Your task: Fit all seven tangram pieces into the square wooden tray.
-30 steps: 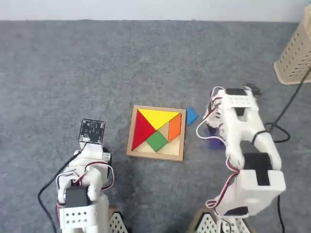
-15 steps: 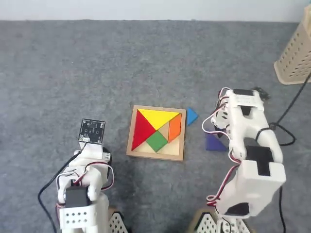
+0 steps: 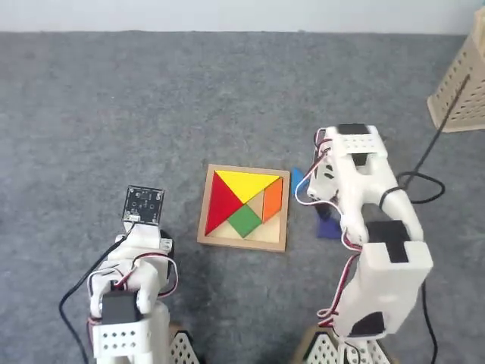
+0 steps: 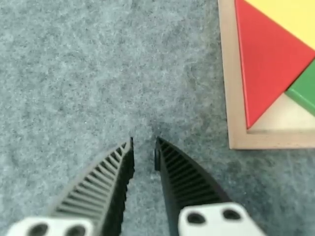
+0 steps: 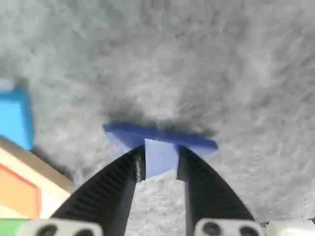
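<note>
Swung nearer the tray (image 3: 244, 243), the right end effector (image 5: 160, 150) is clamped on one edge of the navy piece (image 5: 162, 137), which could be twisted loose.

Grey felt table (image 3: 114, 98) under wooden tray (image 3: 267, 232), light-blue piece (image 3: 296, 180).

The square wooden tray (image 3: 203, 220) lies flat, holding a yellow triangle (image 3: 246, 184), red triangle (image 3: 220, 206), green square (image 3: 245, 221) and orange piece (image 3: 273, 199), a light blue piece (image 3: 298, 180) just beside its right rim, and a dark blue piece (image 5: 162, 136) pinched in the right claw (image 5: 160, 151).
</note>
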